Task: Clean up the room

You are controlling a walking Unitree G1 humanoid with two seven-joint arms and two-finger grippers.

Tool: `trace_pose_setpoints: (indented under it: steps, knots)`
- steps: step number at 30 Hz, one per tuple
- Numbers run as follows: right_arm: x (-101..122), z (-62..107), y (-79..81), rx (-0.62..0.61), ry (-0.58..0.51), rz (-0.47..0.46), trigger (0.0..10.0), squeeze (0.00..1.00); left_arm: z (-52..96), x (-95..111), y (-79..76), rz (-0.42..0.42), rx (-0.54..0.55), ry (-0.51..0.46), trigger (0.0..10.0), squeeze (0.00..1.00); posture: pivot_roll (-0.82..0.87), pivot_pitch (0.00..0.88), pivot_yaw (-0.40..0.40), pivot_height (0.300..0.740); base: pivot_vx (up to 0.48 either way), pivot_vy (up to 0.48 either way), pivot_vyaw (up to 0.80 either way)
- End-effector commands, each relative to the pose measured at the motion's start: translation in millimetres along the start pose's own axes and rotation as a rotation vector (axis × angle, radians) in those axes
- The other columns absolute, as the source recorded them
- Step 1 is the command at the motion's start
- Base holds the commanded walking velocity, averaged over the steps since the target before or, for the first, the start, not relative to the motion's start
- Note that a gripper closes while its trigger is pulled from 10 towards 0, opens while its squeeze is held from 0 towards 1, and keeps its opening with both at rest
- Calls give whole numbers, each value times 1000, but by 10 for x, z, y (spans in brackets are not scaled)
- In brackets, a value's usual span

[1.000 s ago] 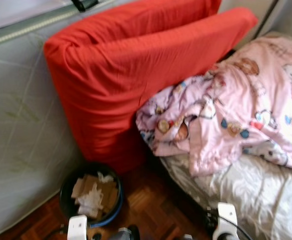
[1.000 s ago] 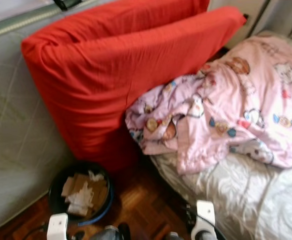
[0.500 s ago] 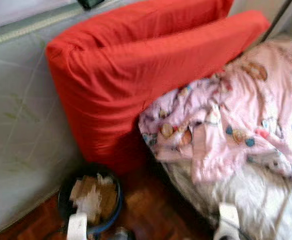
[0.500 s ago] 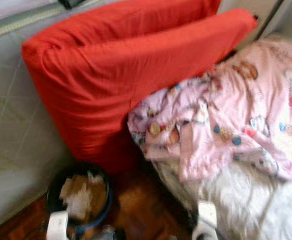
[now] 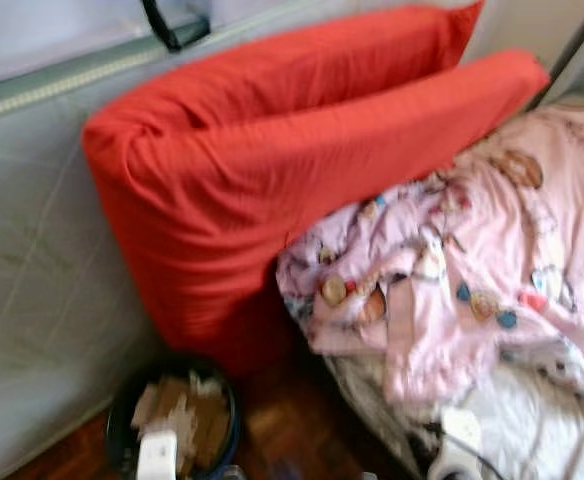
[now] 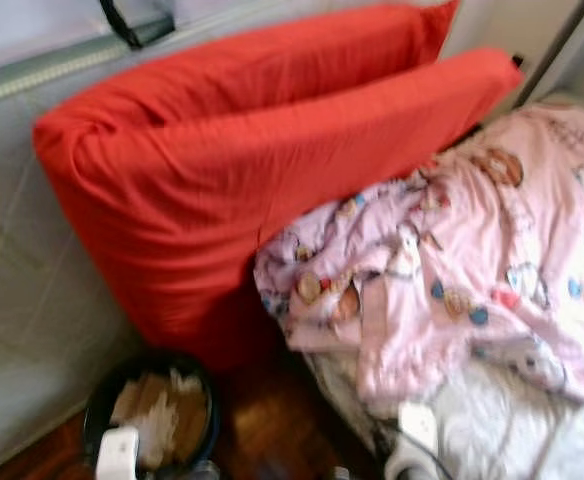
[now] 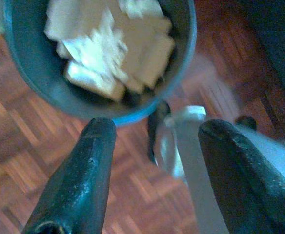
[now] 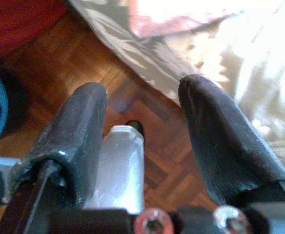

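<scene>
1 folded red mattress (image 5: 292, 190), 1 pink blanket (image 5: 472, 270), 1 paper-filled bin (image 5: 177, 425); left end effector (image 7: 154, 146) and right end effector (image 8: 142, 131) both spread, empty

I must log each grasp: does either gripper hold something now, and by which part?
Nothing is held. The left gripper is open over the floor just short of the bin, the right gripper open over the floor beside the bed.
</scene>
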State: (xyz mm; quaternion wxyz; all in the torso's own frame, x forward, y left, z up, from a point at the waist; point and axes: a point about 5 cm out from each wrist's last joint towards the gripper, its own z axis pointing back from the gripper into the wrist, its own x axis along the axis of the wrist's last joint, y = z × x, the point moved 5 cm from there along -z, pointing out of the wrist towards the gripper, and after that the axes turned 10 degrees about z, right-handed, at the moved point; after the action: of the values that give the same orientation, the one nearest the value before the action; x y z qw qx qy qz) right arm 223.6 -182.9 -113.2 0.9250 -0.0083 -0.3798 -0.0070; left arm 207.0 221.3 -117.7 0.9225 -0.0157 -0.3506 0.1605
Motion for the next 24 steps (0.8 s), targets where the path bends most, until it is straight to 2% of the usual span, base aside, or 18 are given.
trace_pose_setpoints:
  steps: [1,9,16,17,18,19,20,24]
  knots:
    - [-58,30,-125,-31,11,0,10000,0,29,-172,-16,9,2,51,10000,0,63,195,-11,719,0,0,0]
    - [125,-6,-102,-36,-59,-17,10000,0,34,-141,5,12,12,22,10000,0,67,216,-6,719,0,0,0]
    - [440,-24,-152,-51,-191,-22,10000,0,54,-21,27,69,43,-94,10000,0,69,228,-14,719,0,0,0]
    - [589,-27,-165,-48,-250,-21,10000,0,45,438,-22,71,3,-280,10000,0,70,229,-18,719,0,0,0]
    - [589,-27,-165,-48,-250,-21,10000,0,45,438,-22,71,3,-280,10000,0,70,229,-18,719,0,0,0]
    - [696,-22,-167,-43,-294,-21,10000,0,120,1005,-95,58,-49,-500,10000,0,66,230,-20,719,0,0,0]
    - [754,-18,-160,-37,-320,-17,10000,0,169,1182,-125,53,-65,-571,10000,0,65,230,-21,719,0,0,0]
    - [967,22,-147,-24,-426,-14,10000,0,306,1428,-204,31,-86,-696,10000,0,63,235,-29,719,0,0,0]
